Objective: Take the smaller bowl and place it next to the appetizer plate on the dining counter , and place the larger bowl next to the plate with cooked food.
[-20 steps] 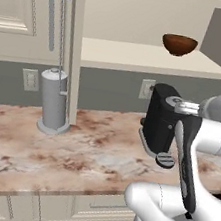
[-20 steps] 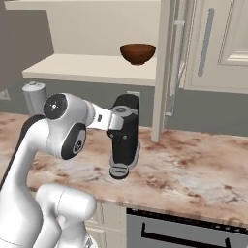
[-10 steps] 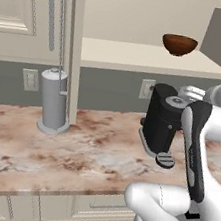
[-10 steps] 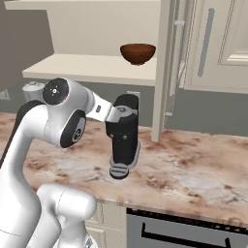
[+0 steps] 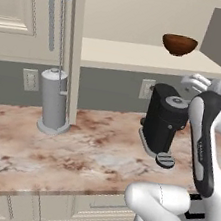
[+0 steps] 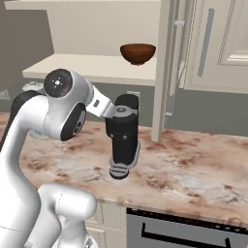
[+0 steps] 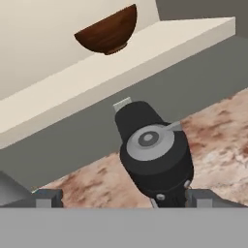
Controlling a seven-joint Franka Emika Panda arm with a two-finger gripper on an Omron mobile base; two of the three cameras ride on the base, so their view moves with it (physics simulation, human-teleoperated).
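Nearest to me, the white arm rises from its base, bends at a dark elbow and reaches forward over the marbled surface (image 5: 75,152) toward the wall. The claw (image 7: 123,201) shows at the bottom of the hand view, its two finger tips (image 7: 46,197) standing well apart with nothing held between them; the camera there is rolled, so the shelf runs at a slant. Just ahead of the claw stands a black coffee grinder (image 6: 123,135) on the surface, with a grey round cap on top and a small round tray at its foot. Off to the left, a grey canister (image 5: 53,99) stands against the wall. Farther back and higher, the smaller bowl (image 5: 179,44) sits upright on the cream shelf (image 5: 141,56), alone there: round, dark reddish-brown wood, glossy, narrowing to a small foot.
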